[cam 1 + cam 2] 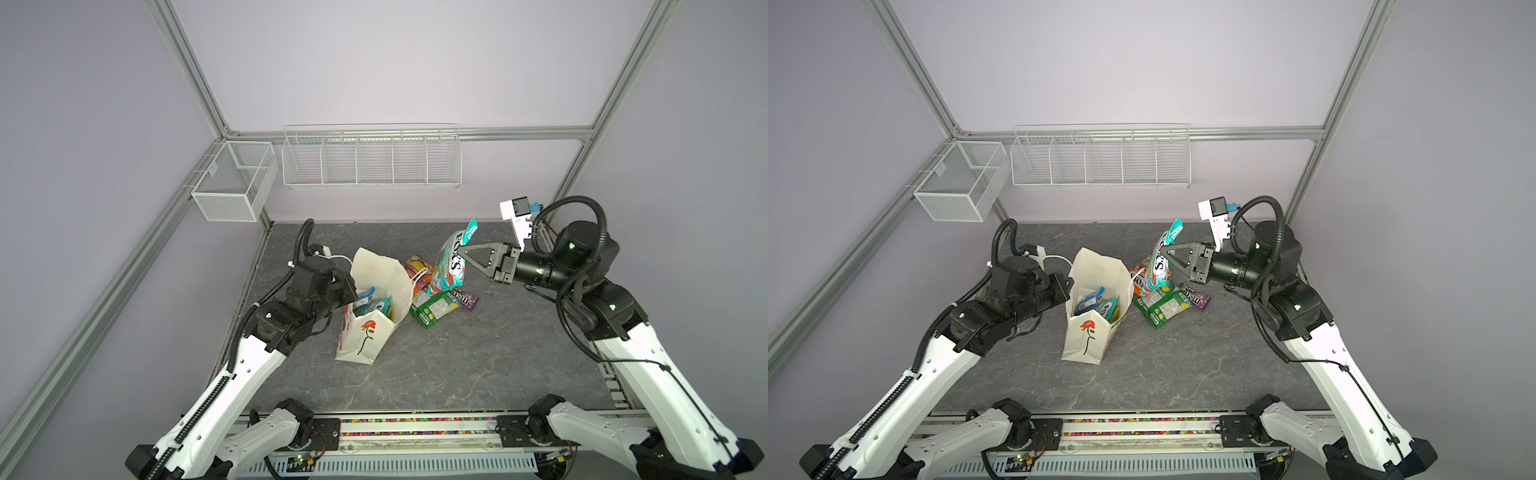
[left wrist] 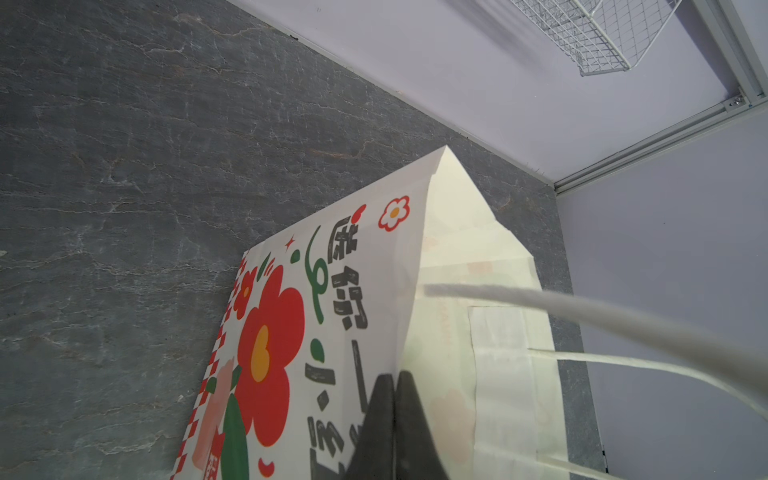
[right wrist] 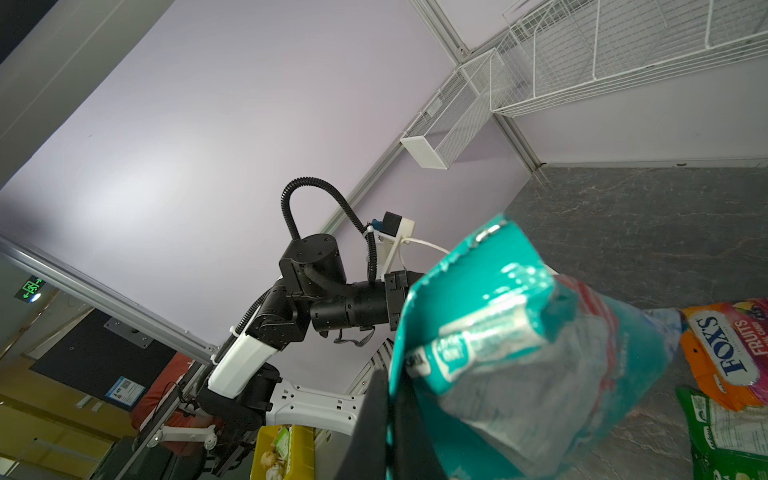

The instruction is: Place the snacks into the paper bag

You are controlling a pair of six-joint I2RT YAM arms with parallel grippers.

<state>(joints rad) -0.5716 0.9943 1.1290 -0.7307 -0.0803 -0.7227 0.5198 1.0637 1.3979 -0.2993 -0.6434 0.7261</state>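
Right hand [image 1: 462, 254] is gripping a teal packet [image 1: 446, 268] beside the bag [image 1: 365, 336]; left hand [image 2: 395, 378] is pinching its rim.

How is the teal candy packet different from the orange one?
The teal packet is pinched in the right gripper and held up above the table. The orange packet lies down on the table beside the paper bag, and nothing grips it. The teal packet hangs upright, while the orange packet lies low. Both are glossy and marked FOX'S.
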